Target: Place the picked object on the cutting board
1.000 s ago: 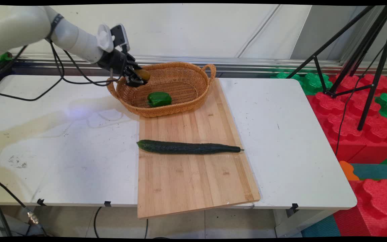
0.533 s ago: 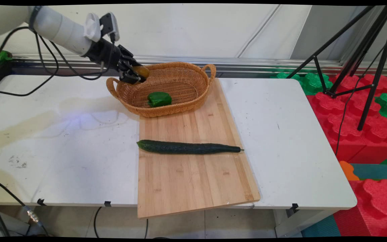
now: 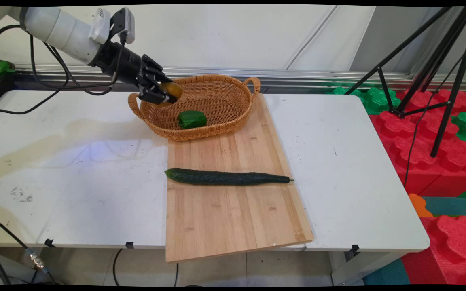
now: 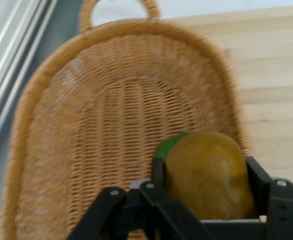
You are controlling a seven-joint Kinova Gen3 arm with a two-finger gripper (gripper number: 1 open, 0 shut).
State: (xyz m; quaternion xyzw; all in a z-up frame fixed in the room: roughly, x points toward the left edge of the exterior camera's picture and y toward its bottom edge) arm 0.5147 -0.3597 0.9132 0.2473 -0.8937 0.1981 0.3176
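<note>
Pincer: we see the pincer (image 3: pixel 167 92) clamped on a yellow-brown fruit (image 4: pixel 206 175).
Place: above the wicker basket (image 3: pixel 221 101), green pepper (image 3: pixel 191 119) inside.

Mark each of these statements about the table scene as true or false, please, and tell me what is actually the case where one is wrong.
1. The pincer is shut on a yellow-brown fruit. True.
2. The green pepper lies on the cutting board. False: it lies inside the wicker basket.
3. The cucumber lies across the cutting board, apart from the basket. True.
4. The basket stands wholly on the bare table. False: its right part rests on the board's far end, and its left part overhangs the white table.
5. The pincer hangs over the cucumber. False: it is over the basket's left end, near the handle.
</note>
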